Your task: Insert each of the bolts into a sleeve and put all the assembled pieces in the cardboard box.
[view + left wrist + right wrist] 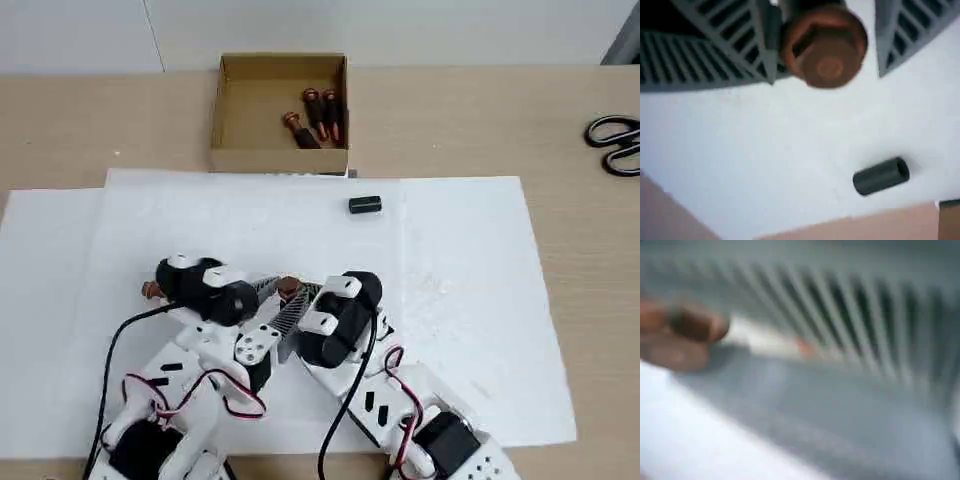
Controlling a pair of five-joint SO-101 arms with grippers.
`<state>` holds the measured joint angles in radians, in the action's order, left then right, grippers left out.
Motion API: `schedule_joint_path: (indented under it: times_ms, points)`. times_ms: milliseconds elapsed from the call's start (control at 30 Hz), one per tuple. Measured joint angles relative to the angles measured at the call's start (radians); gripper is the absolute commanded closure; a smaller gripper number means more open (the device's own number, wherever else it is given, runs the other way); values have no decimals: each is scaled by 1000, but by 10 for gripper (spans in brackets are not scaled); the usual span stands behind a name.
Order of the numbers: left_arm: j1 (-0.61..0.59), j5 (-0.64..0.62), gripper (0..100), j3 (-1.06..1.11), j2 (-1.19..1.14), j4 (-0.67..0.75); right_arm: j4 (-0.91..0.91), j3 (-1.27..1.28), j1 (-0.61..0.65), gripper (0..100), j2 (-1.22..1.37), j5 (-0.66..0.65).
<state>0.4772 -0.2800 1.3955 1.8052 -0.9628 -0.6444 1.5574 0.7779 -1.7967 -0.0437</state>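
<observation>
Copper-coloured bolt [824,49], round flanged head with a hexagon raised on top, dull metal, standing head-up over the middle of the paper [470,300], toward its near edge. Something dark just under the head, too little shown to name. Around it the left gripper [826,79], spread wider than the head: grey plastic fingers [715,35] ribbed with parallel slots, one touching the bolt, the other clear of it with paper visible in the gap. Close against the same spot, the right gripper [297,312]; wide, narrow or holding, cannot tell.

Loose sleeve [365,205], a short matte black cylinder, lying on its side near the paper's far edge, right of centre, well apart from both arms. Small copper piece [150,290] peeking out beside the left arm's black housing, shape unclear.

Cardboard box [228,110], shallow, open-topped, plain brown, just past the paper's far edge. Inside, toward its right wall, 3 assembled pieces [318,115]: copper heads on dark bodies, lying close together.

White and black arm shells, with red and black cables [200,395] looping over them. Smooth white paper in overlapping sheets on a pale wood-grain table [80,120]. Black-handled scissors [615,145] at the table's right edge. Pale wall [400,30] behind the far edge.
</observation>
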Motion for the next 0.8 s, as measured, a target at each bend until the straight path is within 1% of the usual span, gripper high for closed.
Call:
schedule_joint_path:
  times_ms: [167, 333, 400, 467, 533, 600, 667, 800]
  points:
    - [-21, -3, 876, -60, 0, 0, 2, 2, -9, 995, 0, 0]
    - [-31, -5, 882, -103, 0, 0, 2, 2, -60, 995, 0, 0]
    - [-31, -5, 915, -120, 0, 0, 2, 2, -81, 995, 0, 0]
    - [-31, -3, 992, -129, 0, 0, 2, 2, -98, 995, 0, 0]
    - [-38, -3, 987, -130, 0, 0, 2, 2, -114, 995, 0, 0]
    - [-71, -3, 994, -130, 0, 0, 2, 2, -133, 995, 0, 0]
    - [-127, -3, 994, -130, 0, 0, 2, 8, -161, 995, -2, 0]
    - [-292, 17, 994, -92, 0, 0, 2, 81, -242, 995, 0, 0]
